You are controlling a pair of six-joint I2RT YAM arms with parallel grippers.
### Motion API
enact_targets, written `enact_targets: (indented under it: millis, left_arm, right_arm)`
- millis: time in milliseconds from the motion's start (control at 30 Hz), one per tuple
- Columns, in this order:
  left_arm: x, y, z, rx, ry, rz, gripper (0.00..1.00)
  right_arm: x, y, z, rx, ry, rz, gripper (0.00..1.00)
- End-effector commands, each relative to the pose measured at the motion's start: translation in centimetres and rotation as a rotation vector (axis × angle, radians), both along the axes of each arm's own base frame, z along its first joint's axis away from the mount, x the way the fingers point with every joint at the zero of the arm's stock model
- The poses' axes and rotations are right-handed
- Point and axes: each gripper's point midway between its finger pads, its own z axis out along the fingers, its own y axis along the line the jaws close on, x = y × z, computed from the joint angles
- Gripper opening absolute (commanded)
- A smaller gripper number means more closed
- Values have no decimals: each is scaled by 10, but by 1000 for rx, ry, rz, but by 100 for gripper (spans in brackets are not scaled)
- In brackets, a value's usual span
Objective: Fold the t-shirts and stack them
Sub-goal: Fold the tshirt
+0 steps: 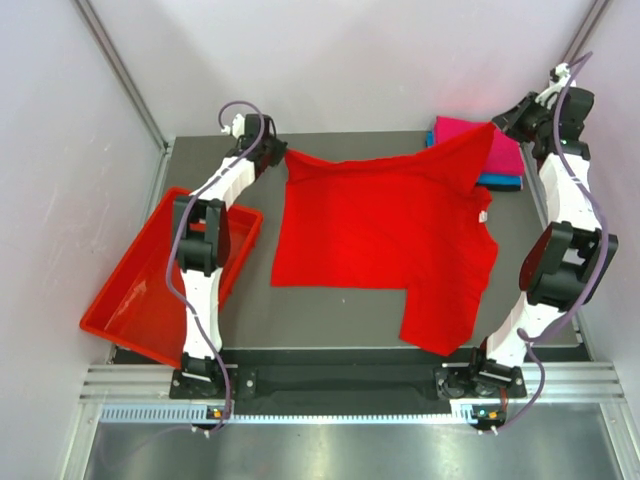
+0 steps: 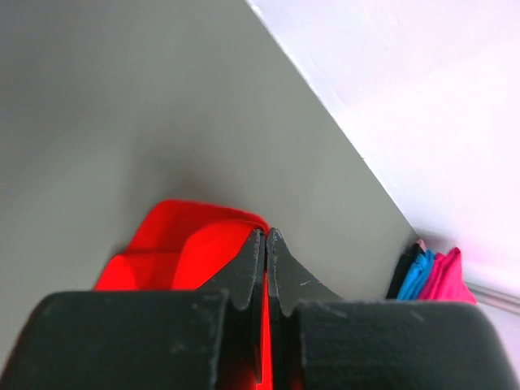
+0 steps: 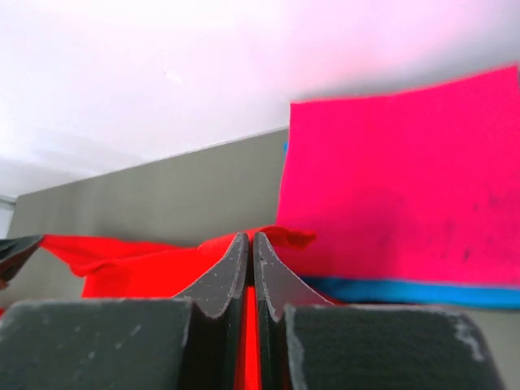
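A bright red t-shirt lies spread over the middle of the grey table, its far edge lifted between both arms. My left gripper is shut on the shirt's far left corner, red cloth showing between the fingers. My right gripper is shut on the far right corner. One sleeve hangs toward the near right. A folded magenta-pink t-shirt lies on a folded teal-blue one at the far right corner. In the left wrist view a black t-shirt shows in that pile.
A rigid red plastic tray sits tilted at the table's left edge beside the left arm. White walls enclose the table at the back and sides. A metal rail runs along the near edge.
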Motion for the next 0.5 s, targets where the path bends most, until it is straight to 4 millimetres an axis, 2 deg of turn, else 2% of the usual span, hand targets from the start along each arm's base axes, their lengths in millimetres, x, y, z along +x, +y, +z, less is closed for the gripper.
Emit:
enact_targets:
  millis: [0,100,133,267,367,467]
  left_arm:
    - [23,-2,52,-15,-165,-30,0]
    - [30,-6,57,-22,-214,-60,0]
    - [35,-6,66,-32,-259,-67,0]
    - [42,-11,69,-32,-308,-116,0]
    - [46,-10,67,-13,-322,-136,0]
    - [48,-4,56,-16,-300,-142,0]
  right_arm:
    - [22,-7,39,-126,-164,7,0]
    - [31,-8,43,-154,-214,22,0]
    - [34,-8,42,-158,-221,29,0]
    - [42,-8,40,-178,-254,53,0]
    - [45,-7,32,-200,-256,80,0]
    - [45,-11,28,-249,-266,82,0]
